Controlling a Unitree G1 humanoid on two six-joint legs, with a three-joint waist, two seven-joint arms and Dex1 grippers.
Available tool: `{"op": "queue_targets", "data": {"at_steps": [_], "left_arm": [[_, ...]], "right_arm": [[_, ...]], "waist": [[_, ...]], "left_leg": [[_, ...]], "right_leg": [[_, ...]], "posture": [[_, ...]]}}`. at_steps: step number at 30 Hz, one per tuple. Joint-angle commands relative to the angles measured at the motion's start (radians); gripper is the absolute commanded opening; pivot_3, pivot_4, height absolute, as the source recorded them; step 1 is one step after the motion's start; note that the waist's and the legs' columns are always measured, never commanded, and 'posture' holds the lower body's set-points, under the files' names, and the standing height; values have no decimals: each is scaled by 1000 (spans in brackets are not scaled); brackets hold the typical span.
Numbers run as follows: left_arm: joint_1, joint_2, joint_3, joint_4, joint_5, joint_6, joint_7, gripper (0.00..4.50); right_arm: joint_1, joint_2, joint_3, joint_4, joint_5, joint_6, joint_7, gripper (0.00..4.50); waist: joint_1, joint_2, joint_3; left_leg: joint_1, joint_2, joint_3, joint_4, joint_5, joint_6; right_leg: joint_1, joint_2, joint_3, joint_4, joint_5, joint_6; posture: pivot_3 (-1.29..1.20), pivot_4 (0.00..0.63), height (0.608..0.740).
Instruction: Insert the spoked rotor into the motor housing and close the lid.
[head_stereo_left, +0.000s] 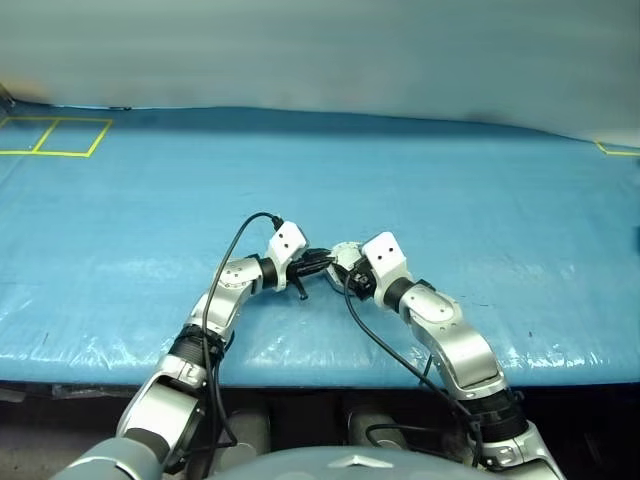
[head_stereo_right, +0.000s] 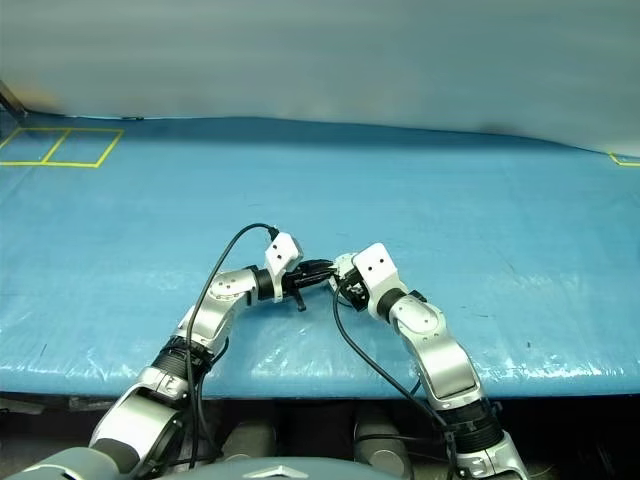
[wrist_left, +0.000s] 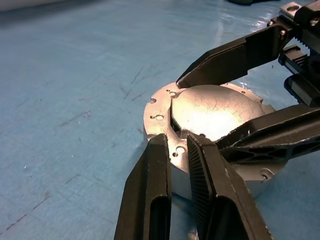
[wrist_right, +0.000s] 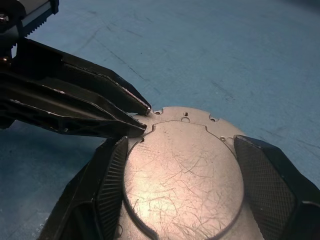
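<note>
I have both arms drawn in together over the near part of the blue worktop (head_stereo_left: 420, 190), with the housing (wrist_left: 165, 107) between them, sitting on the blue cover. Its lid (wrist_right: 182, 175) is down flat on top: a pale, scratched silver disc with a notched edge, ringed by the housing's flange and its small holes.

My right pincer (wrist_right: 182, 190) holds the housing. Its two ribbed pads stand wide, one on each side of the round body, pressed against the rim just under the lid. In the left wrist view those same fingers (wrist_left: 235, 57) reach in from the far side, one above and one below the disc.

My left pincer (wrist_left: 181, 165) is narrow, its two fingers nearly together with only a thin slit between them. Their tips sit at the housing's edge, at a small dark notch where the lid meets the flange. I cannot tell if they pinch anything there or just touch the metal. From the right wrist, the left fingers (wrist_right: 107, 100) come in as a closed wedge, tips right at the lid's edge.

From the head views the two pincers meet tip to tip, the silver housing (head_stereo_left: 343, 255) just visible between them. Yellow tape (head_stereo_left: 60, 135) marks squares at the worktop's far left corner.
</note>
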Motion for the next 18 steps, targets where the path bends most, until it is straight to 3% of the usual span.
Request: {"op": "queue_targets", "data": {"at_steps": [1,18], "left_arm": [[-20,-20,2,29,6,-14,-6,75],[-13,7,-65,66,128,-66,-21,30]], "right_arm": [[75,-16,20,73,-14,88,-2,3020],[71,-16,33,54,4,102,21,3020]], "waist": [[2,0,0],[4,0,-2]], "left_leg": [[0,0,0,0,0,0],[0,-4,-3,-1,0,0]], "right_leg": [[0,0,0,0,0,0],[2,-5,-3,0,-2,2]], "posture": [[0,150,740],[0,150,740]]}}
